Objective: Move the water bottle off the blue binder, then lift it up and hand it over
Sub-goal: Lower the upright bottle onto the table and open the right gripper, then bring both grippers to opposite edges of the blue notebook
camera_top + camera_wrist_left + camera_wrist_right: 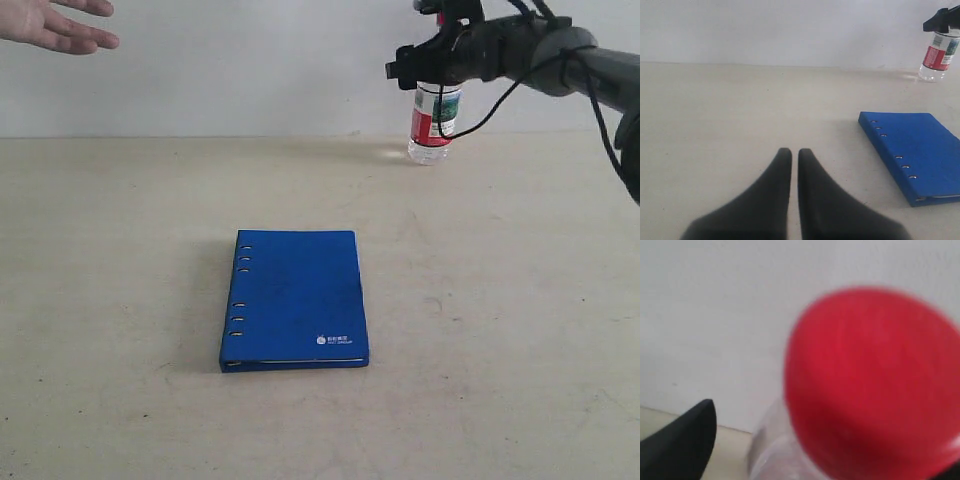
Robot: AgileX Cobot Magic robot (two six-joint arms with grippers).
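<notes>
Small clear plastic water bottle [436,125] with red cap and red-white-green label is upright at the far right of the beige table [520,300], well apart from the binder. The right gripper [428,66], black, is open around its upper part just under the cap. The bottle's base rests on the table. In the right wrist view the red cap [875,385] fills the picture, blurred, with one black finger [682,440] beside it.

Flat royal-blue ring binder [297,300] lies closed mid-table, nothing on it, slot holes along its left edge, white logo near the front right corner.

Left gripper [794,152] is well above bare table, fingers pressed together, holding nothing; the binder [920,150] sits off to its side.

A bare human hand [55,25], palm open, is at the top left corner of the exterior view.
</notes>
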